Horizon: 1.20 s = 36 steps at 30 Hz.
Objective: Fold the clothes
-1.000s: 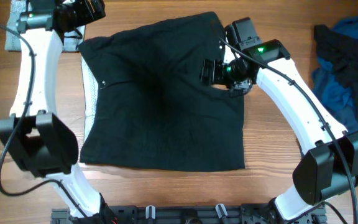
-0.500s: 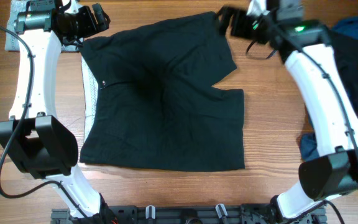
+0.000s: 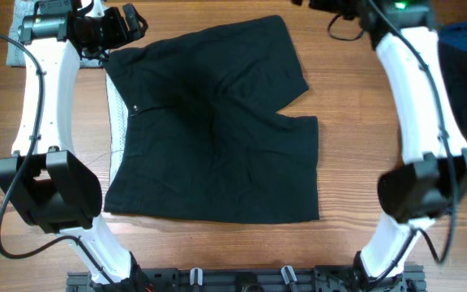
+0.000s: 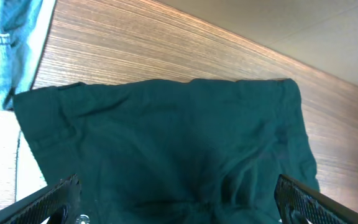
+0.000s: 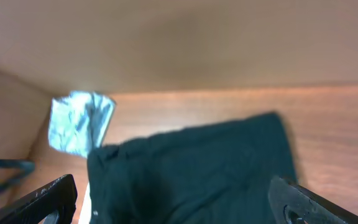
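- I am seeing the shorts lying spread flat in the middle of the table, with no fold made.
- I am running the left gripper and right gripper wide open and empty, near the far edge.
- I am judging all the folding as yet to do.

The overhead camera looks straight down on the table, with the shorts mid-frame. The left wrist camera sits low and close over the shorts, its fingers in the lower corners. The right wrist camera views them from farther off, blurred. All three views share the shorts and the denim.
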Motion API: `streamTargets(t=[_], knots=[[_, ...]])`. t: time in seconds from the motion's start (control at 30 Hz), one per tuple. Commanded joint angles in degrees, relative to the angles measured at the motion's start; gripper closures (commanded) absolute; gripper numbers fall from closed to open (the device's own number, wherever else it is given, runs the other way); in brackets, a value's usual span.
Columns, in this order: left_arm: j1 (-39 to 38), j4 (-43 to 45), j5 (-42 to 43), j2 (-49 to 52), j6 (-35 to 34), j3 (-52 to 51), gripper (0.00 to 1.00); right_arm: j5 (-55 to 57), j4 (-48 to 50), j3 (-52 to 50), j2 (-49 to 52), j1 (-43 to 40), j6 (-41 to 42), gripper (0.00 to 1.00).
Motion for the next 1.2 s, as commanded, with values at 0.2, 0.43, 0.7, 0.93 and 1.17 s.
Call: streamTargets(t=[0.2, 0.43, 0.7, 0.93, 1.17], knots=[[0.1, 0.2, -2.1, 0.0, -1.5, -0.3, 0.00, 0.2, 4.6, 2.2, 12.2, 0.2, 4.0, 0.00], [0.1, -0.1, -3.7, 0.9, -1.5, -2.4, 0.65, -7.1, 12.7, 2.2, 17.9, -1.0, 0.5, 0.01], [0.1, -1.2, -3.4, 4.5, -3.7, -5.3, 0.37, -9.9, 17.8, 2.2, 22.8, -7.5, 11.3, 0.01], [0.1, -0.6, -3.4, 5.6, -6.1, -5.4, 0.09, -13.9, 24.9, 4.8, 23.6, -6.9, 17.6, 0.04], [0.1, 1.7, -3.4, 5.6, -6.1, -5.4, 0.00, -6.4, 18.1, 5.6, 24.6, -4.7, 12.2, 0.02]])
